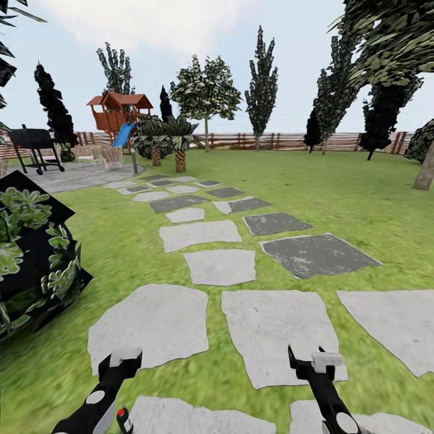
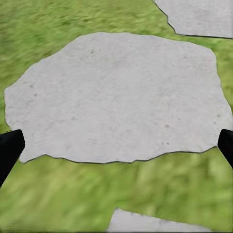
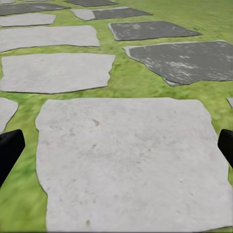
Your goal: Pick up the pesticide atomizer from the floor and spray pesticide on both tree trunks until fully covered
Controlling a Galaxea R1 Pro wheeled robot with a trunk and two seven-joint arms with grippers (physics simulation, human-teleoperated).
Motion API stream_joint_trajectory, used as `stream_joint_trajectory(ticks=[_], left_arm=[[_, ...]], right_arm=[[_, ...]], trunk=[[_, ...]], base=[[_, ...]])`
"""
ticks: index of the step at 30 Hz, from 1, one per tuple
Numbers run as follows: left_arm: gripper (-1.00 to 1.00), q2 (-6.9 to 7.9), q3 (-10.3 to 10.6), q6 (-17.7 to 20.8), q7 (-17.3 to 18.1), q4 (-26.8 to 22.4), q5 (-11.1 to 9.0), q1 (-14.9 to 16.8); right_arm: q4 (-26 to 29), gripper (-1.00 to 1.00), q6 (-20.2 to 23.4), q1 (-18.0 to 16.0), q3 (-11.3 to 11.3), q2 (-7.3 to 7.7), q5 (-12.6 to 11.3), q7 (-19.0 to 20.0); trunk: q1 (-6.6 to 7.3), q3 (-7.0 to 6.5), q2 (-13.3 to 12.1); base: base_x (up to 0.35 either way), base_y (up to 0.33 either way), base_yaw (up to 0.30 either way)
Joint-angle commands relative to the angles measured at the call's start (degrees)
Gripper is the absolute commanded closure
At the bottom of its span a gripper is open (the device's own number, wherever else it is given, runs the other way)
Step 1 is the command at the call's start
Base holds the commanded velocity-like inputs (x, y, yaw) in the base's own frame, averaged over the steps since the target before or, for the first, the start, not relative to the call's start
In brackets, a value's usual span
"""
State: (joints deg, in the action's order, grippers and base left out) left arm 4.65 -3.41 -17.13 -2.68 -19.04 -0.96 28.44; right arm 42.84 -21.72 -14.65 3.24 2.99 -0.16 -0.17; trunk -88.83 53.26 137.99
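Observation:
The pesticide atomizer shows at the bottom edge of my head view, beside my left arm. I face the garden lawn (image 1: 337, 193), crossed by a path of grey stepping stones (image 1: 220, 266). At the far right edge leans a thick pale tree trunk (image 1: 425, 170) under a wide dark canopy. My left gripper (image 1: 120, 360) hangs open and empty low over a pale stone (image 2: 116, 92), its black fingertips (image 2: 9, 148) spread wide. My right gripper (image 1: 306, 357) is also open and empty above another pale stone (image 3: 131, 160).
A dark leafy shrub (image 1: 36, 259) stands close on the left. Far left are a black grill (image 1: 35, 143) on a paved patio (image 1: 78, 175) and a wooden play tower (image 1: 119, 110). Short palms (image 1: 179, 141), thin dark trees and a slat fence (image 1: 277, 141) line the back.

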Motion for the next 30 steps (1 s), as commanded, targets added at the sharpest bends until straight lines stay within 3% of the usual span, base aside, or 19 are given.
stream_joint_trajectory(ticks=[1, 13, 30], left_arm=[[-1.0, -0.01, -0.06, -0.19, -0.05, 0.05, -0.09, 0.04], [-1.0, 0.09, -0.1, -0.18, -0.05, 0.06, -0.04, 0.04], [-1.0, 0.09, -0.1, -0.18, -0.05, 0.06, -0.01, 0.04]], right_arm=[[-0.03, -1.0, -0.17, -0.03, 0.01, 0.0, -0.01, -0.02], [-0.2, -1.0, -0.08, -0.03, 0.09, 0.0, 0.07, -0.01], [-0.21, -1.0, -0.08, -0.03, 0.09, 0.0, 0.07, -0.02]], trunk=[[-0.21, 0.32, 0.44], [-2.85, 3.52, 5.25], [-3.29, 8.77, 5.48]], base=[[0.0, 0.0, 0.063], [0.0, 0.0, 0.068], [0.0, 0.0, 0.069]])
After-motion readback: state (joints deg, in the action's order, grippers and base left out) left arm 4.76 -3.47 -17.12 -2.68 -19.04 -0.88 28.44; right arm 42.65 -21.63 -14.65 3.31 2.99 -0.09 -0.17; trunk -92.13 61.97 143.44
